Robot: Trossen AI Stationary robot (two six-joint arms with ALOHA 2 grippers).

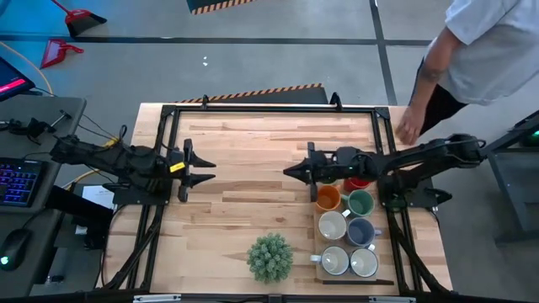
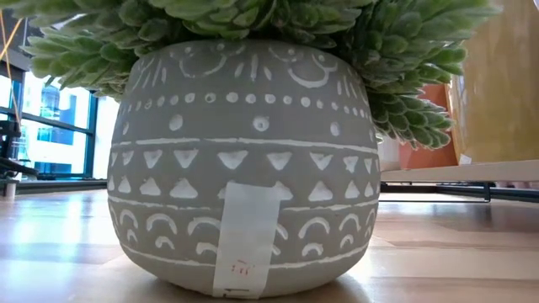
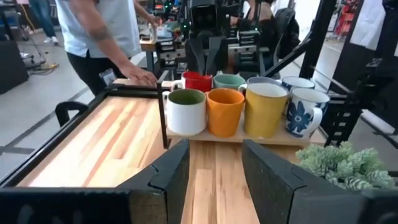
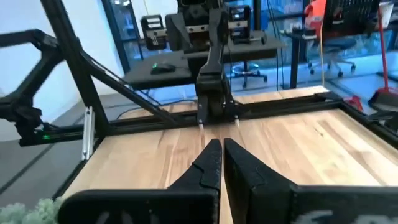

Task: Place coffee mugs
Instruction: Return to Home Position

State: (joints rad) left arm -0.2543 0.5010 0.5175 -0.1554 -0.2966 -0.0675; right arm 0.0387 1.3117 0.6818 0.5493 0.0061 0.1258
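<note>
Two grippers face each other above the pale wooden table (image 1: 253,143). At left, the left gripper (image 1: 209,170) hovers with fingers spread. Mid-table, the right gripper (image 1: 288,172) has fingers pressed together, just left of the small round ceramic coffee mugs (image 1: 332,225), which stand on a flat wooden board (image 3: 214,136), near right.

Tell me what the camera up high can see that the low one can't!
Only the high view shows the open left gripper, the shut right gripper, the mugs in rows and a person's hand. Only the low view shows the grey patterned pot with a tape label. Both show the spiky plant and the wooden table.
</note>
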